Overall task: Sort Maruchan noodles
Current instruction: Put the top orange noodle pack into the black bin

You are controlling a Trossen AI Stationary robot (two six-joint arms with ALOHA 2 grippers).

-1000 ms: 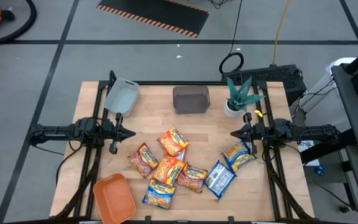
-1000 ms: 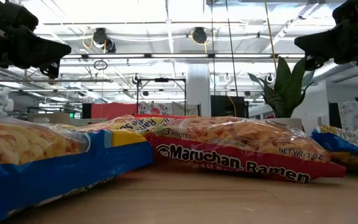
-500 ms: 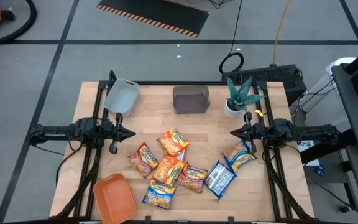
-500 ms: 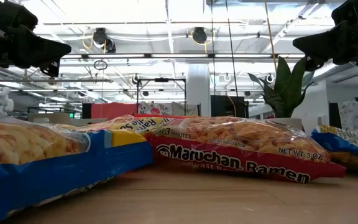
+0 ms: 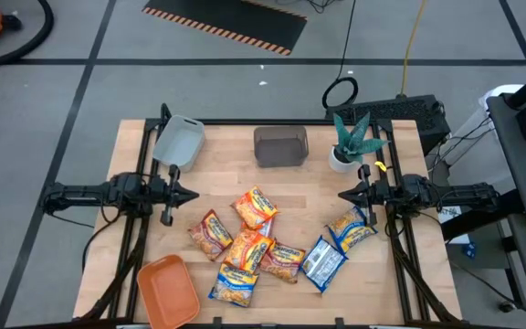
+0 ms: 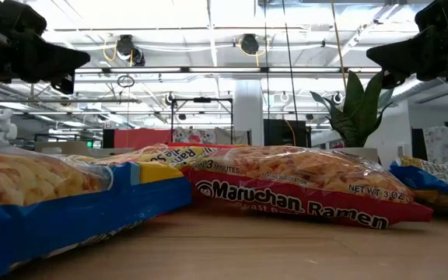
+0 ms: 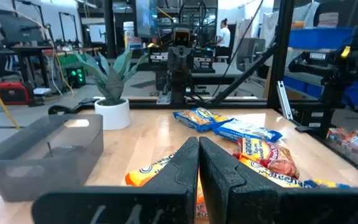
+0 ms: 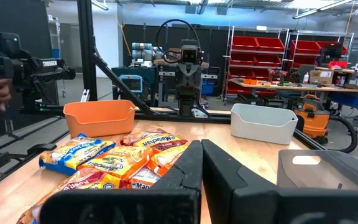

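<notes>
A bare strip of table [image 5: 226,178] is left between the two raised grippers, bounded at the back by the light grey bin [image 5: 178,140], the dark grey bin [image 5: 280,146] and the potted plant [image 5: 347,142]. The front half is crowded by the Maruchan noodles [image 5: 263,242], with the orange tray [image 5: 167,291] set at the front-left corner.

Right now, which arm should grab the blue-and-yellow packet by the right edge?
Right, probably. The right hand hovers shut just beside that blue-and-yellow packet; the left hand, also shut, sits across the pile.
</notes>
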